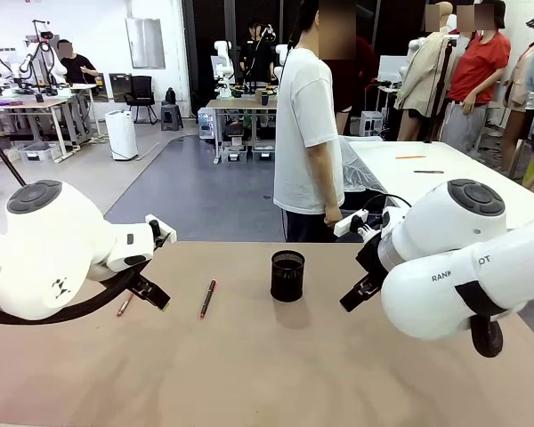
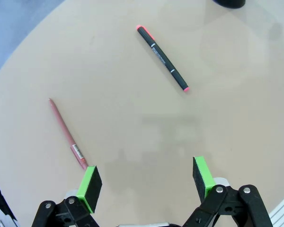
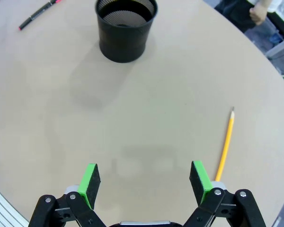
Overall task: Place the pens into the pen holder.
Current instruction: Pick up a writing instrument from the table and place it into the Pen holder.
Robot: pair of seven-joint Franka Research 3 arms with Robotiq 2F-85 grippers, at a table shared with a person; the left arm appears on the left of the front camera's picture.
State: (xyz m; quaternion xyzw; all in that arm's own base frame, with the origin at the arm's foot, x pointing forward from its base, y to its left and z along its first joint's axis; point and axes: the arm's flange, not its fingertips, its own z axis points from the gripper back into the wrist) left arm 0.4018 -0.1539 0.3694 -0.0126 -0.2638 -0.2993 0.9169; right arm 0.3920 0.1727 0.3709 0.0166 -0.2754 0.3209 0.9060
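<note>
The black mesh pen holder (image 1: 287, 275) (image 3: 126, 28) stands upright at the middle of the tan table. To its left lies a black pen with red ends (image 1: 208, 298) (image 2: 162, 58) (image 3: 36, 15). Farther left, partly behind my left arm, lies a copper-brown pen (image 1: 125, 305) (image 2: 66, 134). A yellow pencil (image 3: 225, 143) lies on the table beside my right gripper. My left gripper (image 2: 146, 182) hangs open above bare table, close to the copper-brown pen's end. My right gripper (image 3: 144, 182) is open too, empty, with the holder farther ahead.
A person in a white T-shirt (image 1: 308, 133) stands at the far edge of the table (image 1: 276, 374), hands down. Both white arms hang over the table's left and right sides. Another white table (image 1: 445, 173) stands behind on the right.
</note>
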